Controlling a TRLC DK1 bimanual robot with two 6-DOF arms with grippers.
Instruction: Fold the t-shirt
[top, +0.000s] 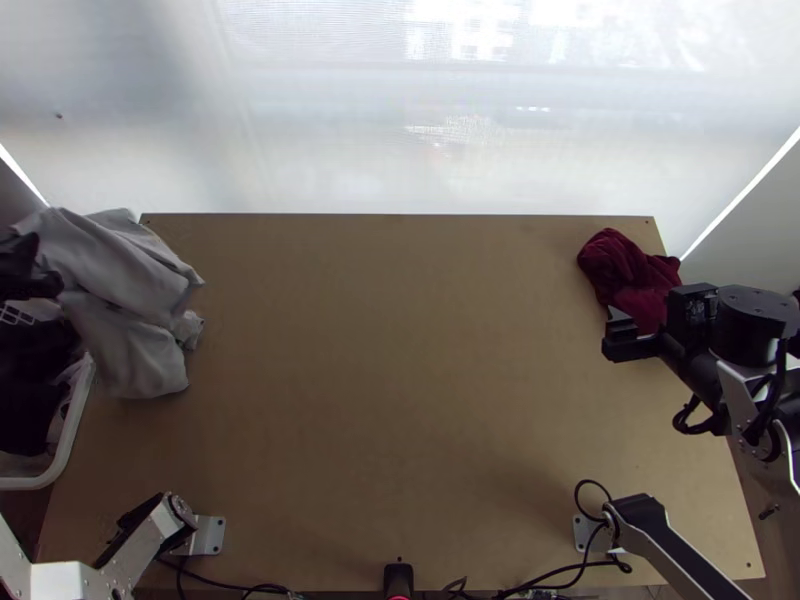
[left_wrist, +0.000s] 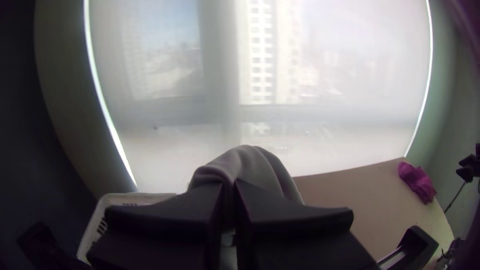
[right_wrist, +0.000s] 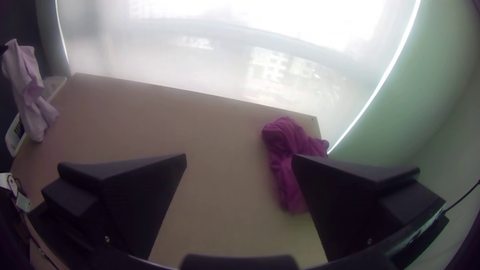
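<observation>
At the left edge of the top view, my left gripper (top: 34, 268) is shut on the light grey shirt (top: 125, 285), which hangs bunched in loose folds over the table's far left corner and the bin. The left wrist view has the left gripper (left_wrist: 228, 186) with its fingers close together and the grey shirt (left_wrist: 250, 165) pinched between and rising beyond them. Over the table's right side, my right gripper (top: 618, 338) is beside a dark red cloth. Seen from its own wrist, the right gripper (right_wrist: 239, 156) stands open, its fingers wide apart with nothing between them.
The dark red cloth (top: 622, 270) lies bunched at the far right corner of the wooden table (top: 400, 380). A white bin (top: 72, 425) holding dark cloth stands off the table's left edge. Cables (top: 560, 583) run along the near edge.
</observation>
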